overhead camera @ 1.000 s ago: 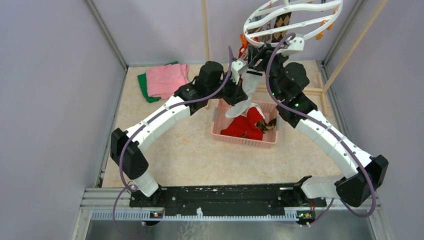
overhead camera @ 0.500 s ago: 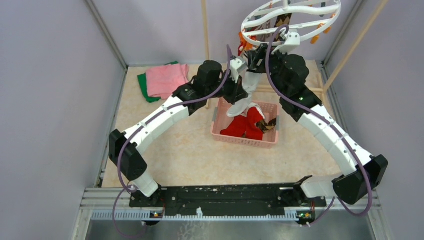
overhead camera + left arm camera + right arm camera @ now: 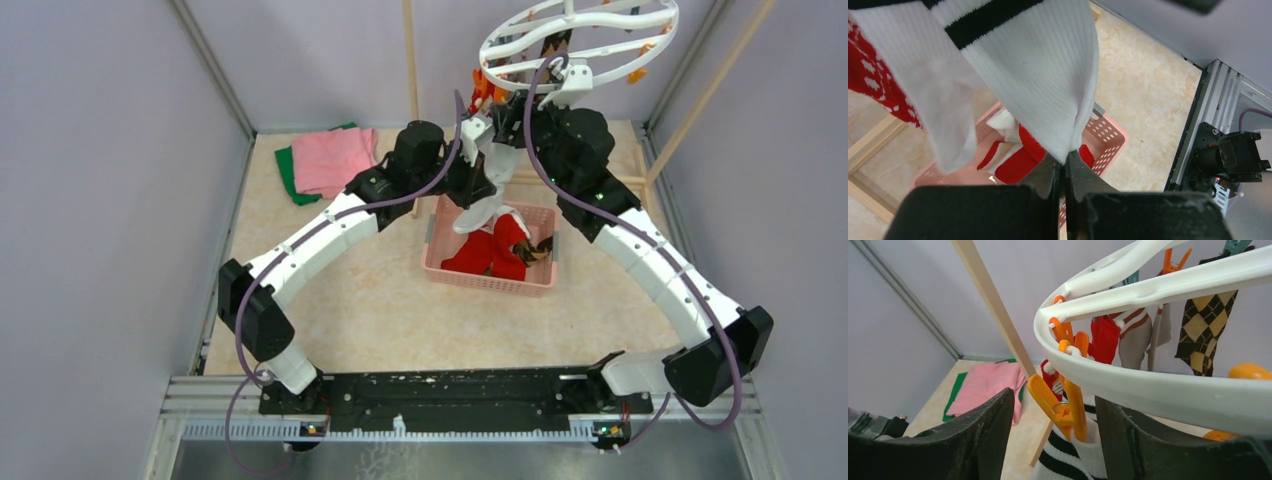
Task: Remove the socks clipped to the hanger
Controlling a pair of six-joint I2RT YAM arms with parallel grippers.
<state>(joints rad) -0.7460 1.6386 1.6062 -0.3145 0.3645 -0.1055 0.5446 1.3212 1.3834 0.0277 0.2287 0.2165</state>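
Under a round white hanger (image 3: 1158, 387) with orange and teal clips, two robot arms meet over a pink basket (image 3: 488, 281) on a beige table. An orange clip (image 3: 1071, 407) on the hanger's rim holds the cuff of a striped white sock (image 3: 1038, 75), which hangs down above the basket. The left gripper (image 3: 1064, 161) is pinched together on the sock's lower end. The right gripper (image 3: 1053, 415) is raised to the rim, its two black fingers apart on either side of the orange clip; whether they touch it cannot be told. Further round the ring hang a plain red sock (image 3: 1104, 337) and a brown argyle sock (image 3: 1205, 330). Red socks (image 3: 497, 250) lie in the basket. Folded pink cloth (image 3: 335, 158) lies on green cloth (image 3: 285, 172) at the table's far left corner.
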